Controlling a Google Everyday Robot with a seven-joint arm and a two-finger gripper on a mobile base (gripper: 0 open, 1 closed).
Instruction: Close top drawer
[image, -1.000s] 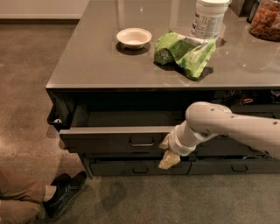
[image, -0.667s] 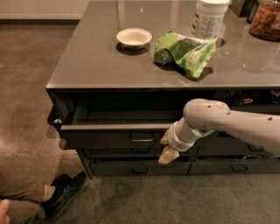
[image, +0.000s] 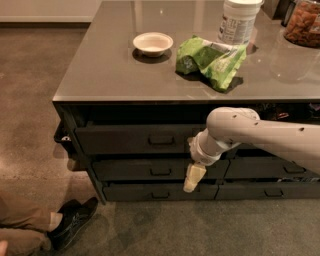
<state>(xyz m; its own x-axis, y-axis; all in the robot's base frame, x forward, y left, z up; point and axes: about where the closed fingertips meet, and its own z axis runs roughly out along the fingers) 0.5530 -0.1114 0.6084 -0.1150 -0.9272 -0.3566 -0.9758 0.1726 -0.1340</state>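
One relation decides my next input: how the top drawer sits against the claw. The big grey surface (image: 100, 75) carries a bowl, a green bag and a jar, none of which I need. Directly under its front edge is the top drawer (image: 120, 140). Its long axis runs left to right across the cabinet face, and closing it means travel straight back into the cabinet, away from the camera. A dark gap shows above the front. From this high angle I'd guess the drawer is a little short of flush, though I can't be sure. My single arm (image: 270, 137) comes in from the right, and its pale wrist joint covers the right end of that drawer front. The claw (image: 194, 177) hangs below the wrist, pointing down in front of the middle drawer front, so the top drawer lies above it and mostly to its left. I cannot tell how far open the claw is, and it seems to have hold of nothing. The small bar pull (image: 161, 140) sits left of the wrist and apart from it. As I judge it, any remaining push would come from the wrist on the drawer front, not from the claw itself.
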